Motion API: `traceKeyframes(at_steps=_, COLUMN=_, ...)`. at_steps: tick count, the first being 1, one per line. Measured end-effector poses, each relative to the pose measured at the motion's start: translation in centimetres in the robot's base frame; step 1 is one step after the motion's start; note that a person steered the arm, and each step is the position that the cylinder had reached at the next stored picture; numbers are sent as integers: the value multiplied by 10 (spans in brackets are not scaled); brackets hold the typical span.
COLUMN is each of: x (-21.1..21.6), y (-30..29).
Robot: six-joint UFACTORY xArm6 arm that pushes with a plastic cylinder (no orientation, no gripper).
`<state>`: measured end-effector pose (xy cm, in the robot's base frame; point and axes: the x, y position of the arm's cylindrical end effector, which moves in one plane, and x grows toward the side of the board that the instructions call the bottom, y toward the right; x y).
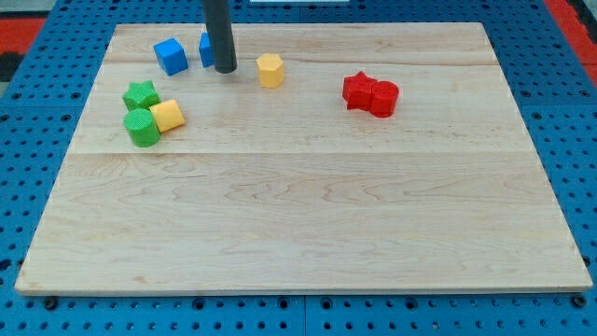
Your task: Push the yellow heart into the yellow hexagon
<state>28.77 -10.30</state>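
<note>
The yellow hexagon sits near the view's top, left of centre. The yellow heart lies at the left, touching a green round block, with a green star just above them. My tip rests on the board a short way left of the yellow hexagon, and well up and to the right of the yellow heart. The rod partly hides a blue block behind it.
A blue cube stands at the top left. Two red blocks, a star and a round one, touch each other at the right of centre. The wooden board lies on a blue pegboard.
</note>
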Motion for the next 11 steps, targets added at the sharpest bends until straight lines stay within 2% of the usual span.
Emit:
traceKeyframes(at_steps=1, x=12, y=6)
traceKeyframes(at_steps=2, x=60, y=7)
traceKeyframes(at_steps=3, x=122, y=-16)
traceKeyframes(at_steps=4, x=120, y=-88)
traceKeyframes(at_steps=5, x=119, y=-118)
traceKeyframes(at_steps=6, x=105, y=-111)
traceKeyframes(at_steps=7, x=84, y=-84)
traceKeyframes(at_steps=8, x=92, y=-60)
traceKeyframes(at_steps=10, x=57, y=10)
traceKeyframes(at_steps=11, x=47, y=22)
